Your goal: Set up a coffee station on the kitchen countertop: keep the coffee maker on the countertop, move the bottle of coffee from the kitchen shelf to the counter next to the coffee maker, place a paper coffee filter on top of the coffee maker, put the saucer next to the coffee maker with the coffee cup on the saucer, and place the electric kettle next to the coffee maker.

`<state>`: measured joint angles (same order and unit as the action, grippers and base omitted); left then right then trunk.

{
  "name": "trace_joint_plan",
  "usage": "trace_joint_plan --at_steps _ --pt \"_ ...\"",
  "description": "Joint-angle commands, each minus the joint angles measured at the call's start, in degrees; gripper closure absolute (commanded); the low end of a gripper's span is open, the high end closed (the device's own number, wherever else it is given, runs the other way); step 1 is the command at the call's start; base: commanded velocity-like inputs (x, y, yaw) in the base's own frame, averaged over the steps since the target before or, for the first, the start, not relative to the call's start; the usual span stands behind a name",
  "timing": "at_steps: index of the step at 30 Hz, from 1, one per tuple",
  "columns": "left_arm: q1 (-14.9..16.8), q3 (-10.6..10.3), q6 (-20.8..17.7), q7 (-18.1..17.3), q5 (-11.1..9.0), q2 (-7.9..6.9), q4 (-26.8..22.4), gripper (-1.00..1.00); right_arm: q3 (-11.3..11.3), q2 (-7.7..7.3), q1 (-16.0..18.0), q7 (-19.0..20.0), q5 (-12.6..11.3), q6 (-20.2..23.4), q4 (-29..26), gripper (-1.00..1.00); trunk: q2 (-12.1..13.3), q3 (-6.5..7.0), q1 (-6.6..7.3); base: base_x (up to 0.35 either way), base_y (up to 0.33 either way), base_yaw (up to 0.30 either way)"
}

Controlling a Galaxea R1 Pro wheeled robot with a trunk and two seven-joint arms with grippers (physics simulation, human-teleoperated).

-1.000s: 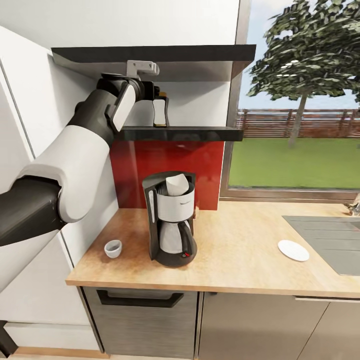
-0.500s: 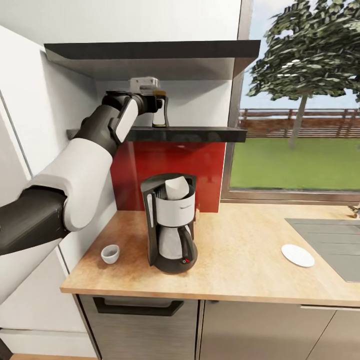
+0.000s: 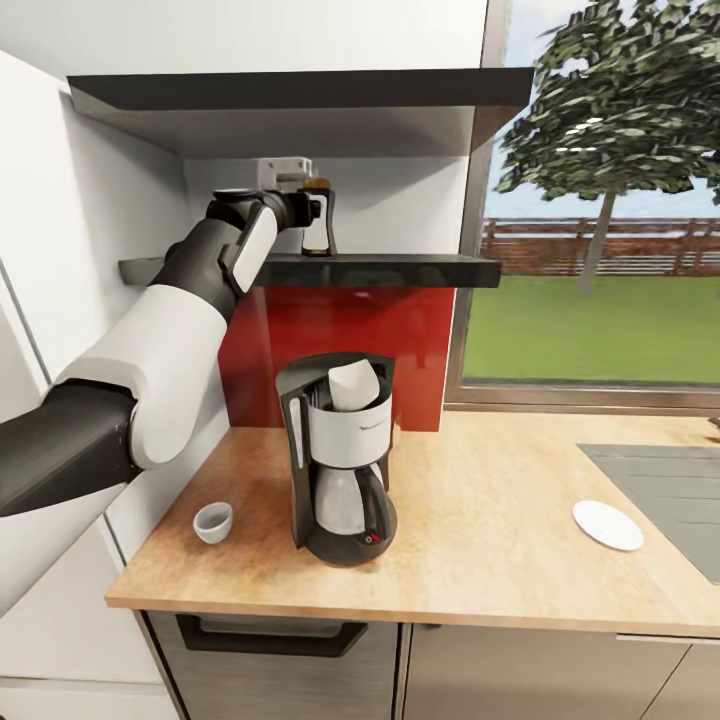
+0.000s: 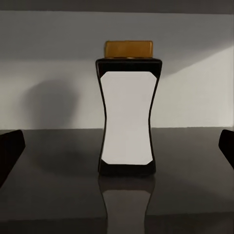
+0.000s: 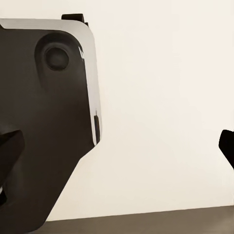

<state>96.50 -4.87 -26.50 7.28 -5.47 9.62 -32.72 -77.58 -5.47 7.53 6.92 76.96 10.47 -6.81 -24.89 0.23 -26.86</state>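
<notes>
The bottle of coffee [image 3: 319, 218] is seen standing upright on the kitchen shelf [image 3: 400, 269], above and slightly behind the coffee maker [image 3: 339, 460]. In the left wrist view the bottle of coffee [image 4: 127, 108] is centred between two dark fingertips [image 4: 9, 151], which are cut off at the picture's edges and stand wide apart, clear of the bottle; the left hand [image 3: 312, 208] is thus released, not yet grasping. In the head view the hand's fingers are largely hidden by the wrist and the bottle, so contact is hard to judge there.

A white paper coffee filter [image 3: 352, 385] is seen set in the top of the coffee maker, which stands on the counter [image 3: 480, 540]. The coffee cup [image 3: 212, 522] rests on the counter to the left of the machine, near the front edge. The saucer [image 3: 607, 525] lies well apart on the right, just beside a grey inset surface [image 3: 670, 490] that is cut off at the right edge.

In the right wrist view, dark fingertips [image 5: 10, 146] of the right hand appear spread at the picture's two sides, with a dark rounded robot part [image 5: 44, 112] close by against a pale wall; nothing is held between them.
</notes>
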Motion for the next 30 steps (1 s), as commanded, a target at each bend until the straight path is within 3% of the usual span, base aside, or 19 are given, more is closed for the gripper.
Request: trace_joint_plan --at_steps 1,30 --pt "0.01 -0.31 -0.19 0.56 -0.59 -0.04 -0.13 -1.0 -0.38 0.04 0.01 0.38 0.47 0.16 -0.14 -1.0 -0.04 -0.02 -0.02 0.011 0.0 0.0" --pt "-1.23 -0.23 -0.13 0.81 -0.69 0.01 -2.53 -1.0 -0.46 0.02 -0.32 0.38 0.47 0.16 -0.21 -1.0 -0.04 -0.02 -0.02 0.091 0.0 0.0"
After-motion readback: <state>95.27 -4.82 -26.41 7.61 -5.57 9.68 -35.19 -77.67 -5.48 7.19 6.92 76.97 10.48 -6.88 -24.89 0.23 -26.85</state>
